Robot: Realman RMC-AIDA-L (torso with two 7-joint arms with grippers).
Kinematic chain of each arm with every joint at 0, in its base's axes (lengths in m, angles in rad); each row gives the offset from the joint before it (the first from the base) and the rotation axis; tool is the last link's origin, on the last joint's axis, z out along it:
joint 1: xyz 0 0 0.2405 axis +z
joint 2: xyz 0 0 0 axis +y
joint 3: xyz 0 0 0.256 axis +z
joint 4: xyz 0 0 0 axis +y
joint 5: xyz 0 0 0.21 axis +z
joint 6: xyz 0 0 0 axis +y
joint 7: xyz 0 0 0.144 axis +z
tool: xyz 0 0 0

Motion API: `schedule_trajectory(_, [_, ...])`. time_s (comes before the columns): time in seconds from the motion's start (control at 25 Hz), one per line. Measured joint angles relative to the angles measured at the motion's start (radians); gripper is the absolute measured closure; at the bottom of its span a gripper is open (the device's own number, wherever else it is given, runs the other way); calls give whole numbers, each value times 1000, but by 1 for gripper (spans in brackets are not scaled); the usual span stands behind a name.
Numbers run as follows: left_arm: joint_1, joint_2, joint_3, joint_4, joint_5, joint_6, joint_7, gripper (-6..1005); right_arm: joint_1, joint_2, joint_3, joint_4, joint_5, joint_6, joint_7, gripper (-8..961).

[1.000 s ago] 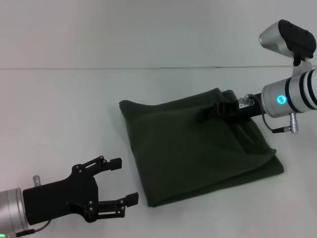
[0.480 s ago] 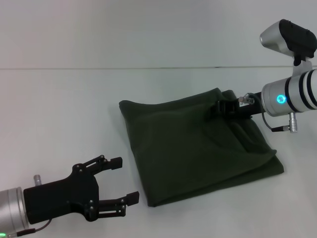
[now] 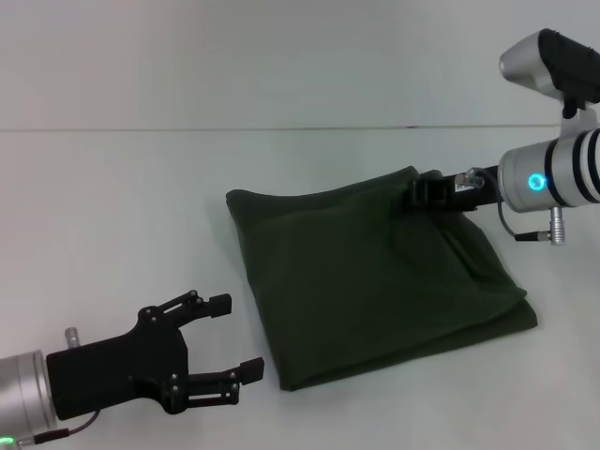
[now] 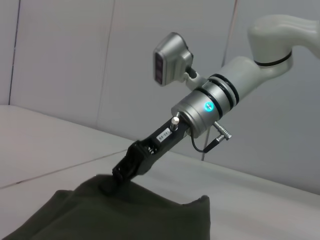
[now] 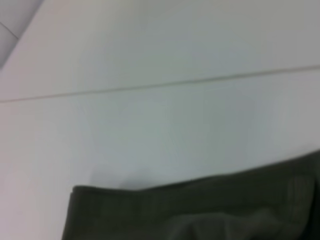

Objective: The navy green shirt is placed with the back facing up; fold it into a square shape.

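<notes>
Right gripper (image 3: 420, 194) is at the far right corner of the folded dark olive-green cloth shirt (image 3: 375, 281); the cloth hasn't shifted since a second ago. Shirt lies mid-table as a near-square packet on the white table (image 3: 112, 206).

Judgement: fold looks nearly done, so tidy it: pinch the cloth before pulling so the top layer is straightened.

Right arm reaches in low from the right, wrist angled down; can't tell its finger state. Left gripper (image 3: 246, 337) hovers near the front-left corner, fingers spread wide, empty.
</notes>
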Motion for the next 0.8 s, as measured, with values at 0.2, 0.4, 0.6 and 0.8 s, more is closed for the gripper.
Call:
schedule_trajectory(0.2, [-2,0,0,-8,0,-3,-3,48,-35,2,0,-61,16,10,-25,899])
schedule_trajectory(0.4, [-3,0,0,-10,0,-3,-16,48,-48,0,-6,-97,17,12,-52,898])
schedule_trajectory(0.6, [-3,0,0,-12,-1,-4,-29,48,-48,11,-7,-97,18,42,-102,897])
schedule_trajectory(0.8, [-3,0,0,-19,1,-6,-40,48,-48,21,-7,-106,19,53,-151,895])
